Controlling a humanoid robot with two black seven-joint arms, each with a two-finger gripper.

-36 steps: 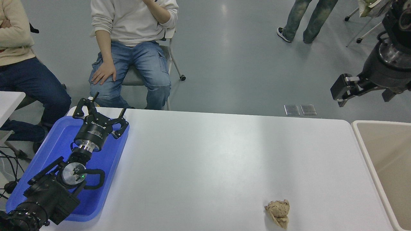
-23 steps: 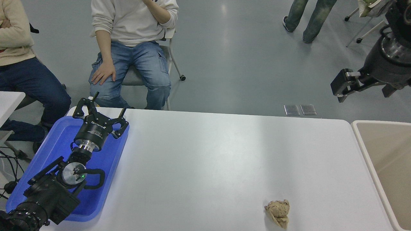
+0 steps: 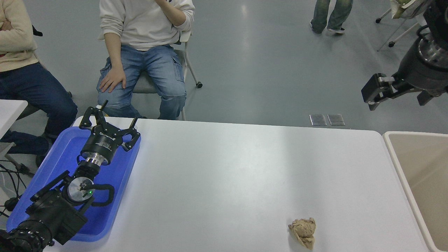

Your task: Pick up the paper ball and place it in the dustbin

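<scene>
Head view, everything placed relative to the white table (image 3: 224, 168).

Paper ball: the crumpled tan paper ball (image 3: 303, 232) sits on the table near its front edge, toward the right side. Nothing is touching it.

Dustbin: the beige dustbin (image 3: 402, 164) stands right against the table's right end, cut off by the picture's edge. What shows of the inside looks bare. It's well apart from the ball, off to the ball's right and a bit further back.

Right gripper: the right gripper (image 3: 373, 95) hangs up high past the table's far right corner, over the grey floor, pointing mostly down. It's holding nothing, but from this angle I honestly can't tell how far its fingers are spread. Well apart from the ball.

Left gripper: the left gripper (image 3: 107, 124) is parked over the table's left end, fingers splayed wide with nothing between them. The arm lies across the tray.

Tray: a shallow blue tray (image 3: 59, 154) lies at the table's left end, under the left arm.

People: two people sit beyond the table's far left side, one in a white top and jeans (image 3: 147, 45), one in a cream sweater (image 3: 17, 42). A third person's legs (image 3: 330, 15) show way back, beyond the far right side.
</scene>
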